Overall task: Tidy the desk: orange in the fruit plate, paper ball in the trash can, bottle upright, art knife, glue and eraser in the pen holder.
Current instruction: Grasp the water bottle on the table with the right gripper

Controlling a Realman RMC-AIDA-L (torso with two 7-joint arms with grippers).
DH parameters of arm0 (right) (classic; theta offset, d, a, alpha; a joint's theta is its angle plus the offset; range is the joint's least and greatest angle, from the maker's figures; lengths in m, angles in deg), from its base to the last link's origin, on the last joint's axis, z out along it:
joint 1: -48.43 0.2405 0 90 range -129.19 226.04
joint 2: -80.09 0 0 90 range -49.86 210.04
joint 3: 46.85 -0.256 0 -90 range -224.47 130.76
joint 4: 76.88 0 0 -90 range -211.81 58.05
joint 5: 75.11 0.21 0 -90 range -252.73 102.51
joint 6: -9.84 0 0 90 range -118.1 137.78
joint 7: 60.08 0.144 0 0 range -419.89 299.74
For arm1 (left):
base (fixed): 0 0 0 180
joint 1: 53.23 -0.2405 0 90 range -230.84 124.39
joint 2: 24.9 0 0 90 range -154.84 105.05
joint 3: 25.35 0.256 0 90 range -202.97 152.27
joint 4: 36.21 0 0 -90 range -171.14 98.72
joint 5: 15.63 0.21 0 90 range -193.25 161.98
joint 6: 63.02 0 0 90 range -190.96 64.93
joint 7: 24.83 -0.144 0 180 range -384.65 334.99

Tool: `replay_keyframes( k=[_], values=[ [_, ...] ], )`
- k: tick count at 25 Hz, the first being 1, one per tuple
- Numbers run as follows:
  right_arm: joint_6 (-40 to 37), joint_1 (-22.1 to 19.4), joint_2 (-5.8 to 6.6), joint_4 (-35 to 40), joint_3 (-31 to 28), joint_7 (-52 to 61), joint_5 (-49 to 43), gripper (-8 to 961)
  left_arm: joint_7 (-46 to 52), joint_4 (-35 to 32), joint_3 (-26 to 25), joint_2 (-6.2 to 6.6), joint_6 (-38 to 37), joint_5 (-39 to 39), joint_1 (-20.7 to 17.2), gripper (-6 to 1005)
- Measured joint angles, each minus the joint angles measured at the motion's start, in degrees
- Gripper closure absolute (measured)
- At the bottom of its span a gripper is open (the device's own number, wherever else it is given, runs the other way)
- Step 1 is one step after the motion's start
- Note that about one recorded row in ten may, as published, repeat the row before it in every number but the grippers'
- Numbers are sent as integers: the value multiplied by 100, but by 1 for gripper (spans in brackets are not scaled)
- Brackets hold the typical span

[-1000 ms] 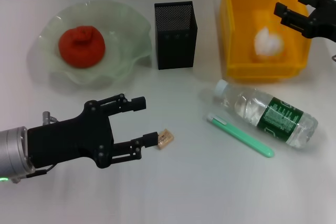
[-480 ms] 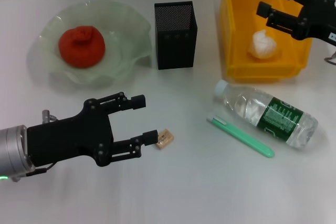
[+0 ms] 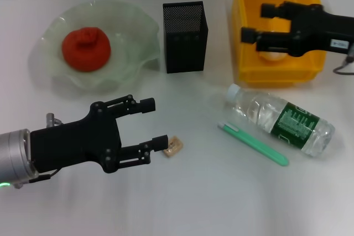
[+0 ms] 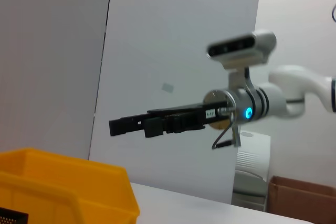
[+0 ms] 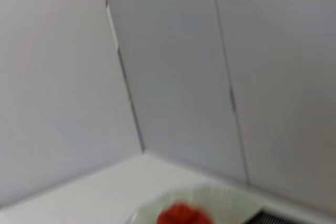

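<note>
My left gripper (image 3: 154, 122) hangs with its fingers apart beside the eraser (image 3: 173, 146) near the desk's (image 3: 182, 203) front edge, held level well above the desk. My right gripper (image 3: 258, 23), also spread, hovers empty above the trash can (image 3: 243, 53).

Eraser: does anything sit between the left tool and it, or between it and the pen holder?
Nothing visible does. The left tool is open with its lower finger well above the level of the eraser; only bare desk separates the eraser from the pen holder.
</note>
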Motion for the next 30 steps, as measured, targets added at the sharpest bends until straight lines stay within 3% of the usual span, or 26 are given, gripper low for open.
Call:
replay_keyframes(
  k=[1,2,5,6,7,11,16,21,30],
  values=[
    [-294,214,2,550,-24,922,-802,115,0,0,5,0,1,0,11,256],
    [-294,214,2,550,-24,922,-802,115,0,0,12,0,4,0,21,256],
    [-797,605,2,1325,-31,2106,-2084,115,0,0,15,0,8,0,31,256],
    [-1189,930,1,1681,-7,2795,-2887,115,0,0,17,0,9,0,34,256],
    [-1189,930,1,1681,-7,2795,-2887,115,0,0,20,0,8,0,37,256],
    [-2157,1724,-1,2103,67,3894,-4347,114,0,0,18,0,10,0,39,256],
    [-2445,2025,-4,2124,414,4297,-5046,114,0,7,23,0,10,0,40,256],
    [-2449,2066,-9,1820,825,4433,-5342,114,0,42,17,0,15,0,39,256],
    [-2410,2092,-17,1475,1006,4530,-5746,115,0,45,28,0,25,0,39,256]
  ],
)
